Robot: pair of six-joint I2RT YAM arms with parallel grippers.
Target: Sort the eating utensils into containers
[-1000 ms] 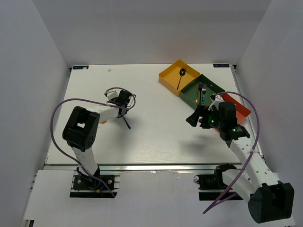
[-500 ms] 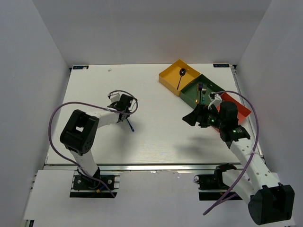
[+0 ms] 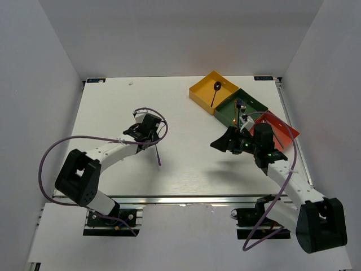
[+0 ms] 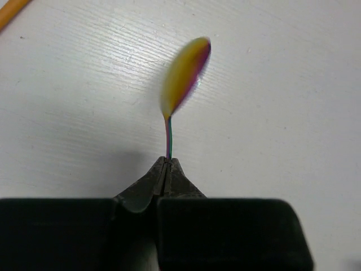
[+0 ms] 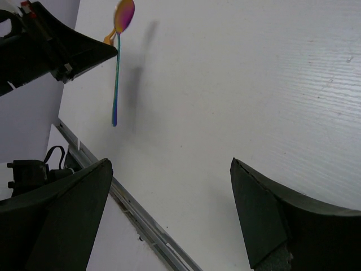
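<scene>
Seen from above, the yellow tray holds one dark spoon and the green tray a few forks. The red tray shows a thin utensil where the arm does not hide it. The left gripper carries a rainbow spoon over the table's left-middle, well apart from the trays.

At the left wrist, the left gripper is pinched on the spoon's handle, and an orange piece lies unsorted on the table.

At the right wrist, the right gripper is spread wide and empty, so the sorting seems partly done.

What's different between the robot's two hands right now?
The left hand is pinched shut on the thin handle of a rainbow-tinted spoon; the right hand is spread wide open and holds nothing. The left hand hangs over the left half of the table, the right hand over the right half, nearer the green tray. Both are black and two-fingered.
</scene>
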